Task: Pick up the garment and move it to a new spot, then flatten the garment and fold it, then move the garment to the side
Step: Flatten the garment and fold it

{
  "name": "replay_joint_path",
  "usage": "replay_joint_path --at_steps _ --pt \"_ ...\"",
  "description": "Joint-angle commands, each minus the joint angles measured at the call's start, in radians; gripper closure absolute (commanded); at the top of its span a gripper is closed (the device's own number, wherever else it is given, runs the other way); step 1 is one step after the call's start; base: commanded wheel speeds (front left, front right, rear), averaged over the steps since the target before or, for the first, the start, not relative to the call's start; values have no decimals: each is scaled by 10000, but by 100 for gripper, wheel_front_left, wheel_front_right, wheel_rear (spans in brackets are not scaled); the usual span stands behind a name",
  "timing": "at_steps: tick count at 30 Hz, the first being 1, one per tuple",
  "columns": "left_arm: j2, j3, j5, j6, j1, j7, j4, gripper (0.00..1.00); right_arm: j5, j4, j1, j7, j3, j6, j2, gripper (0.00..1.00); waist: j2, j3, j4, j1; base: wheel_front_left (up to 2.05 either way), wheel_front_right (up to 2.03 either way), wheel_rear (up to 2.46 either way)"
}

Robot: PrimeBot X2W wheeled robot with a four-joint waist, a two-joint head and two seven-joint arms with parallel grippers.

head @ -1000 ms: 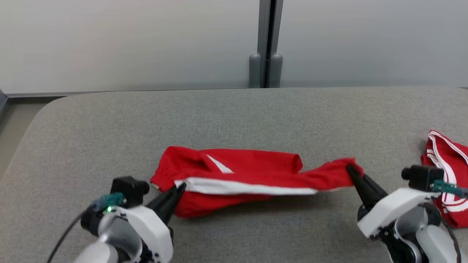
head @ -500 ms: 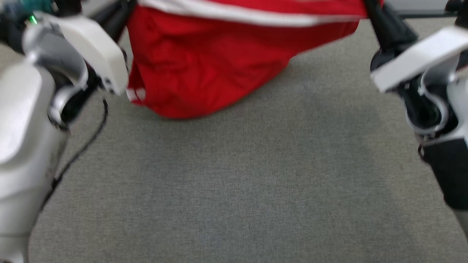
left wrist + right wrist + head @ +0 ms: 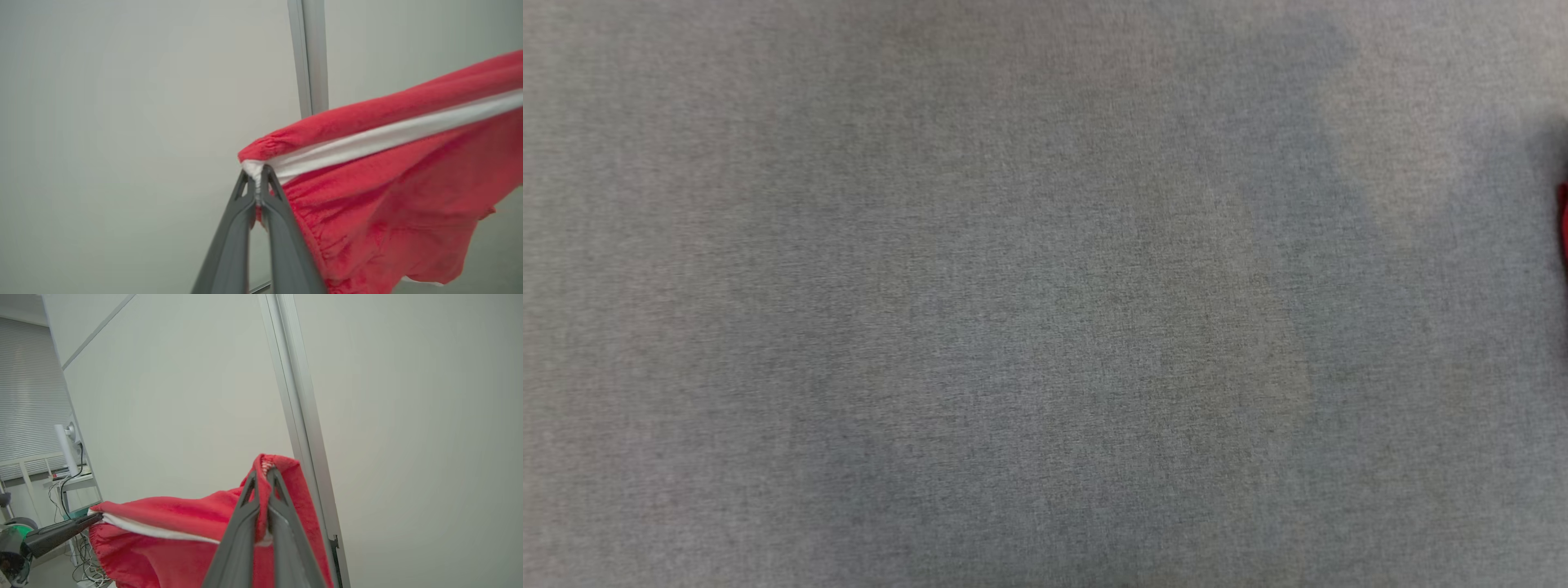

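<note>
Clamped on both ends of garment (image 3: 388,175) with left gripper (image 3: 256,174) and right gripper (image 3: 264,473). Likely soft, light, droopy; best taken at corners.

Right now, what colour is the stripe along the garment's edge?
White stripe on red garment; clearest in left wrist view.

Garment (image 3: 388,196) hangs strung between the two grippers: left gripper (image 3: 257,179) on its left end, right gripper (image 3: 265,471) on its right end. We note the wall (image 3: 122,122) and post (image 3: 310,61) behind it, on the far side. Desk (image 3: 77,479) stands far left. On the table (image 3: 1013,327), a cloth sliver (image 3: 1564,220) lies at the right.
</note>
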State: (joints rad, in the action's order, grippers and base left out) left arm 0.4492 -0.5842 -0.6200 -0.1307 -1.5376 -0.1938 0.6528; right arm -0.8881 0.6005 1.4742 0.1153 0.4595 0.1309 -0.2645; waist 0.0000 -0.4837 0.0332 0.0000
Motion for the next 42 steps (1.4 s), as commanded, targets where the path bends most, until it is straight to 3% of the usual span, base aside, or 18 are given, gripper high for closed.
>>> replay_joint_path --at_steps 1,4,8,14,23,32,42 --pt "15 -15 -143 11 -400 233 323 100 -48 258 463 351 -60 -1 -147 100 0 -303 192 0 0 0 0" --pt "-133 -332 -453 12 -1002 698 997 100 -154 791 1175 697 316 -1 -170 100 0 -485 247 0 0 0 0" --pt "-242 -1125 -879 10 -659 1249 1201 100 -302 855 898 976 986 -1 -386 100 0 -555 266 0 0 0 0" --pt "420 -2885 -1553 9 685 1988 701 100 -627 387 -748 1371 2012 -1 -781 100 0 -260 363 0 0 0 0" --pt "1035 -4195 -3431 9 3510 2379 -248 100 -1304 -799 -3913 1246 3437 -1 -1983 100 0 1212 265 0 0 0 0" --pt "1718 -4947 -6055 51 6784 39 -1873 100 -2152 -2046 -6985 -774 4405 -2 -3344 100 0 3210 425 0 0 0 0" --pt "3375 -5619 -7398 1192 9103 -1618 -5798 100 -2558 -3768 -9687 -2867 3798 -2 -4745 100 0 4114 526 0 0 0 0"
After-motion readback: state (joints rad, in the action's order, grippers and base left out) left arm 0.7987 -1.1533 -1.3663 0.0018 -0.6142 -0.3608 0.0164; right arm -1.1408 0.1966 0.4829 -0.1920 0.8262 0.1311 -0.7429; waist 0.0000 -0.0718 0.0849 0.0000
